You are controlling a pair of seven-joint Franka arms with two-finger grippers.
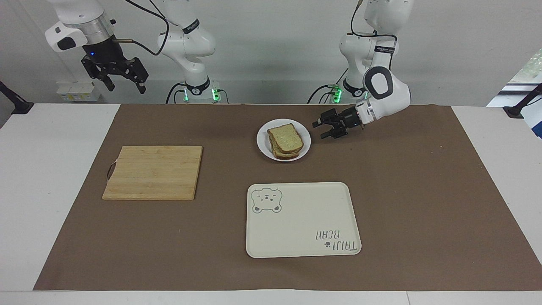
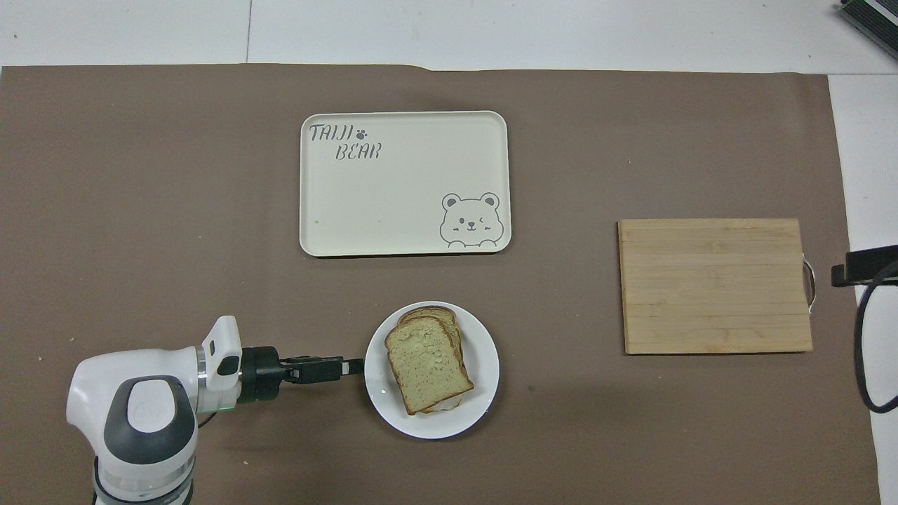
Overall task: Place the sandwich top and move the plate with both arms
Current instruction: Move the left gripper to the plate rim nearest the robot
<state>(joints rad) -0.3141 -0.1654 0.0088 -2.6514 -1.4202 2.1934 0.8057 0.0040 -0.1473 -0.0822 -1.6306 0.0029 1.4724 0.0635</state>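
Observation:
The sandwich top (image 1: 287,139) (image 2: 426,363), a pale speckled slice with a brown crust, lies uppermost on a stack of bread on the small white plate (image 1: 262,142) (image 2: 484,344). My left gripper (image 1: 318,130) (image 2: 354,366) is low over the mat, pointing sideways at the plate's rim on the left arm's side. It is open and holds nothing. It does not touch the rim. My right gripper (image 1: 123,82) hangs open and empty, high over the table edge by the right arm's end.
A wooden cutting board (image 1: 153,171) (image 2: 715,284) lies toward the right arm's end of the table. A cream tray (image 1: 301,219) (image 2: 405,182) with a bear drawing sits farther from the robots than the plate. A brown mat covers the table.

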